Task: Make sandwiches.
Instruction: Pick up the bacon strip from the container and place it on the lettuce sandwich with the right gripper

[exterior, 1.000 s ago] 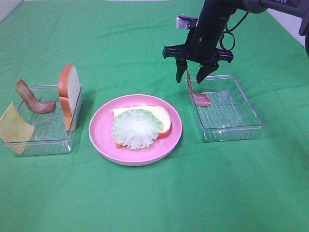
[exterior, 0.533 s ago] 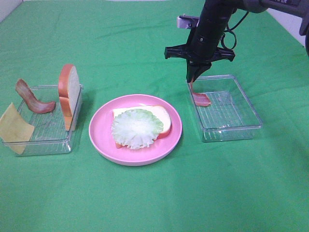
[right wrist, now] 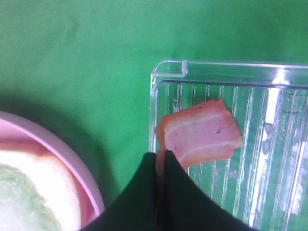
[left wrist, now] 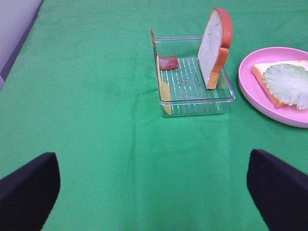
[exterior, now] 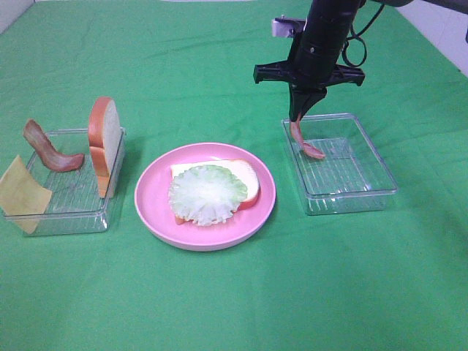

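Note:
On the pink plate (exterior: pixel 150 208) lies a bread slice (exterior: pixel 247 177) with pale green lettuce (exterior: pixel 207 193) on top. My right gripper (exterior: pixel 297 115) is shut on one end of a reddish-brown bacon strip (exterior: pixel 304 142), whose lower end rests in the right clear tray (exterior: pixel 365 175). In the right wrist view the fingers (right wrist: pixel 144 192) pinch the bacon strip (right wrist: pixel 202 132) over the tray's ribbed floor. The left clear tray (exterior: pixel 69 208) holds an upright bread slice (exterior: pixel 104 142), a second bacon strip (exterior: pixel 47 150) and a yellow cheese square (exterior: pixel 22 194). My left gripper (left wrist: pixel 154 192) hangs open, short of that tray (left wrist: pixel 197 98).
Green cloth covers the whole table. The plate (left wrist: pixel 250 94) sits between the two trays. The right tray holds nothing but the held bacon's lower end.
My right gripper went from open to shut on the bacon strip, then rose slightly, with the strip's lower end still on the tray floor. The left arm stayed still.

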### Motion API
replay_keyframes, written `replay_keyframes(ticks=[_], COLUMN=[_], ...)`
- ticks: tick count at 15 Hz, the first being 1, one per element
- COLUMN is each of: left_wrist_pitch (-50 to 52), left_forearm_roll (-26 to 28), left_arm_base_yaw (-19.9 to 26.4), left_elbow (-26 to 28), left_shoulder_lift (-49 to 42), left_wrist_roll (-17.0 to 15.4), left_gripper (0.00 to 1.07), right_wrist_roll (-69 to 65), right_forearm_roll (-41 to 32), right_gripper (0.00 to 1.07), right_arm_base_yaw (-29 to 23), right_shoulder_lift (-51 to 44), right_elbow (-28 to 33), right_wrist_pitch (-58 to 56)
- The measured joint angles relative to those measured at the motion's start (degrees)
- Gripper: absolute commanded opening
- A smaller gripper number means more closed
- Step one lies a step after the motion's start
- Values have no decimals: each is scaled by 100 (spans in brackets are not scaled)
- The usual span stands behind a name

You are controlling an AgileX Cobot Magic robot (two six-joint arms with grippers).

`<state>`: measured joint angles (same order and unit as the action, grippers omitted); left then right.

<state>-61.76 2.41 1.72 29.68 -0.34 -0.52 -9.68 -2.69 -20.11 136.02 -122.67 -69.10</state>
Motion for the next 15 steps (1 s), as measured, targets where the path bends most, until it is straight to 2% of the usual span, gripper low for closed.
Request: replay_keyframes(ticks=[7,10,13,15], left_wrist_pitch=[0,0,0,0], left_forearm_roll=[0,0,0,0], left_arm_base_yaw=[0,0,0,0], left_elbow=[0,0,0,0], left_shoulder_lift=[0,0,0,0], left_wrist_roll=[0,0,0,0], left_gripper=[102,102,102,102], right_wrist_roll=[0,57,573,859], right_forearm_roll=[-52,-189,-1163,-1730], right_gripper=[0,0,0,0], right_arm_base_yaw=[-23,-275,-653,-980], right_shoulder_lift=[-1066,-1891,-2515,-2595], right_elbow=[126,814,1811,2263], right_wrist_pitch=[-57,-57,160,590])
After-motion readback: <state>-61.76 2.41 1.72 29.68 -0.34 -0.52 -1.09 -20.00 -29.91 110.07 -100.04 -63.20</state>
